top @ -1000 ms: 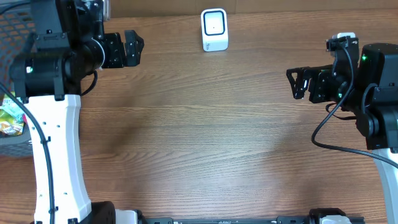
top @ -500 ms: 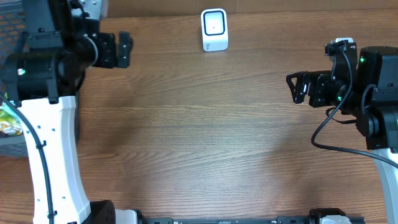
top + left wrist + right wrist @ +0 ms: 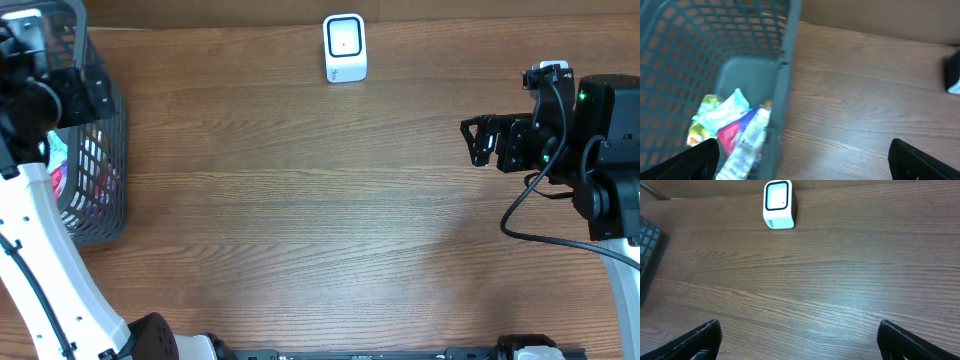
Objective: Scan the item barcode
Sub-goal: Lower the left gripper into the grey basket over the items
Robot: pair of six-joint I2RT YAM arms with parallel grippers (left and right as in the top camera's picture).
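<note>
Left wrist: grey mesh basket (image 3: 788,45) holds crumpled packets (image 3: 737,127).

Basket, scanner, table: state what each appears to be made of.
Basket: matte grey plastic, judging by its moulded lattice walls.
Scanner: smooth white plastic shell, likely; rounded corners, slight sheen.
Table: brown wood or wood-look laminate; streaky grain, low gloss.

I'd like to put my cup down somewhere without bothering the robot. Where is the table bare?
The wide wooden middle of the table is bare, between the basket on the left, the white scanner at the back and the right gripper. The basket is crowded with packets.
</note>
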